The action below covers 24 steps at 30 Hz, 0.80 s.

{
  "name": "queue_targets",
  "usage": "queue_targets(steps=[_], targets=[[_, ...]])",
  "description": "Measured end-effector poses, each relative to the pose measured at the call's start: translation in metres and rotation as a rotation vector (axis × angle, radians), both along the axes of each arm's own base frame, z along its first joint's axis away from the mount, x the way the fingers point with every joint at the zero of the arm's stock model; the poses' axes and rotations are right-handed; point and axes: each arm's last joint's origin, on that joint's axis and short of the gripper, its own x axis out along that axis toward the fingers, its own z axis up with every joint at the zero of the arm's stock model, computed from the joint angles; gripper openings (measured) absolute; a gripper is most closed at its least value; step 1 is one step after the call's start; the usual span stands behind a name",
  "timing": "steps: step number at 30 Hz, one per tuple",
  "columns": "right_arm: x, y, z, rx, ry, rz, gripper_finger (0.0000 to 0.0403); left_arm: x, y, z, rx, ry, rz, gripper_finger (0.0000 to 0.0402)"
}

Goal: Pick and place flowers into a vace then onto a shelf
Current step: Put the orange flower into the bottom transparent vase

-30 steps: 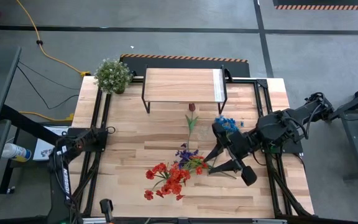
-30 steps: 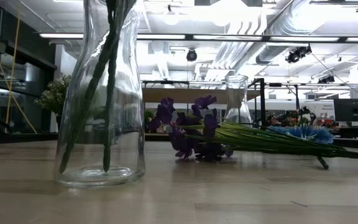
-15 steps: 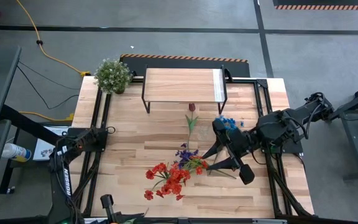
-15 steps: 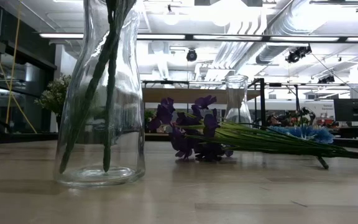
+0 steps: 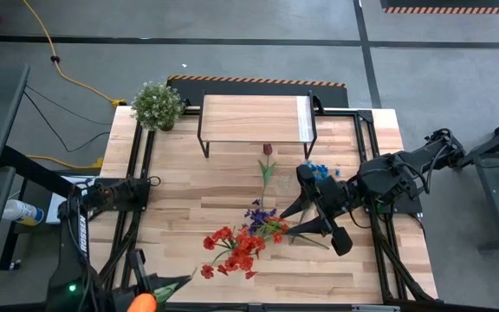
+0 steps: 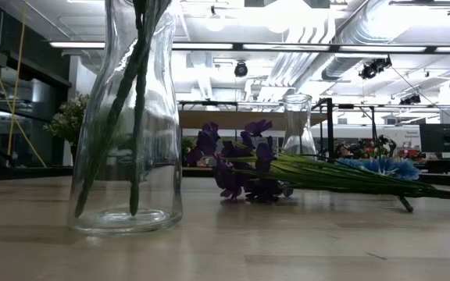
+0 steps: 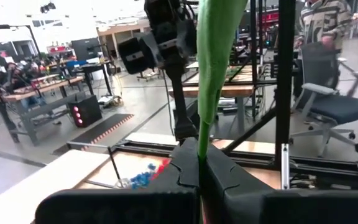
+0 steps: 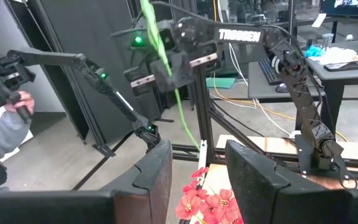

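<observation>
Left gripper (image 7: 199,177), closed on a green stem (image 7: 211,74), hangs off the table's near edge. We should lower the stem upright into the vase (image 6: 127,117). Right gripper (image 8: 196,163), half open, holds nothing above the red flowers (image 5: 232,250).

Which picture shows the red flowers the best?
The high view: the whole bunch of red flowers stands spread in the vase, nothing covering it. The right wrist view shows only a few red blooms between that pincer's fingers. The left wrist view shows just a red speck, and the low view shows none.
</observation>
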Motion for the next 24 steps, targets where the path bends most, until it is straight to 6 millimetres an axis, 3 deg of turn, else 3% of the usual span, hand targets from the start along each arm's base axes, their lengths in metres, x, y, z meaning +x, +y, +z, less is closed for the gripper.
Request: queue_targets(steps=[13,24], targets=[[0.001,-0.001,0.0,-0.005,-0.002,-0.051,0.014,-0.019,0.042,0.037,-0.036,-0.014,-0.002,0.003],[0.001,-0.003,0.002,-0.002,-0.025,-0.101,0.014,-0.019,0.1,0.062,0.017,0.008,0.084,0.003]])
